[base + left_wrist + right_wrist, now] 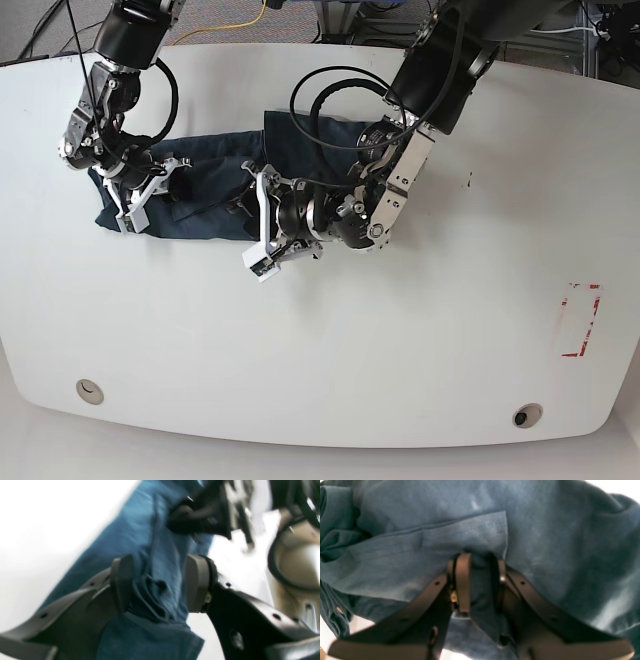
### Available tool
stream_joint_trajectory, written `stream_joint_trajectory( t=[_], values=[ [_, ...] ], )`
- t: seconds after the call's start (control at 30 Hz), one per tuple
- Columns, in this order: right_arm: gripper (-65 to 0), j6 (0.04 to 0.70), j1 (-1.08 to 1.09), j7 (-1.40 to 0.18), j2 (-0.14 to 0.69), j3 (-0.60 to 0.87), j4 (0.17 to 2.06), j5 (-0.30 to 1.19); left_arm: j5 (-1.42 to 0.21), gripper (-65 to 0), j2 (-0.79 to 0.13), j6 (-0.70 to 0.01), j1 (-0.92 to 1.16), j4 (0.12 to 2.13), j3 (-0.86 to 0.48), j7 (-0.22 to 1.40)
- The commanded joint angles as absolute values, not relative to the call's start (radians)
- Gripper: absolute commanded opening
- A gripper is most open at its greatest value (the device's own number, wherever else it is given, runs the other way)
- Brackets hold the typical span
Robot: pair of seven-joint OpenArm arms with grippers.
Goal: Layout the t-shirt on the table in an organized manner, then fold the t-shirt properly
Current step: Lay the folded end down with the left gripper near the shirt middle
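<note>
The dark navy t-shirt (pixel 215 180) lies bunched in a wide strip on the far left part of the white table (pixel 400 330). My left gripper (pixel 248 208) has reached across to the shirt's middle, near its front edge. In the left wrist view the left gripper (pixel 160 582) is open, its pads (pixel 197 582) standing on either side of a raised fold of the t-shirt (pixel 140 530). My right gripper (pixel 168 185) is at the shirt's left end. In the right wrist view the right gripper (pixel 482 580) is shut on a pinch of the t-shirt (pixel 545 542), whose cloth fills that view.
A red tape rectangle (pixel 580 320) marks the table's right side. Two round grommet holes (pixel 90 390) (pixel 527 413) sit near the front edge. Cables (pixel 240 20) run behind the far edge. The other arm's dark parts (pixel 207 512) hang close above the cloth in the left wrist view.
</note>
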State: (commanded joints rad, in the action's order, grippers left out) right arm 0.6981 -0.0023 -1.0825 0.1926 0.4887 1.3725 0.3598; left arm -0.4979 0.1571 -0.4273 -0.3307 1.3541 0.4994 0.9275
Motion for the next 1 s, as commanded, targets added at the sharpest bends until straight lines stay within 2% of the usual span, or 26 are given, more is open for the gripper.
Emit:
stream_joint_trajectory(
  t=[0.4, 0.77, 1.0],
  values=[
    [-51.0, 0.698, -0.001, -1.082, 0.191, 0.489, 1.372, 0.357, -0.495, -35.1, 0.157, -0.216, -0.331, 1.377, 0.499, 0.928],
    [-51.0, 0.698, -0.001, -1.084, 0.191, 0.489, 1.372, 0.360, -0.495, -35.1, 0.157, -0.122, -0.292, 1.452, 0.495, 0.932],
    [-51.0, 0.698, -0.002, -1.084, 0.191, 0.489, 1.372, 0.358, -0.496, -35.1, 0.114, -0.073, -0.283, 1.448, 0.498, 0.932]
  ],
)
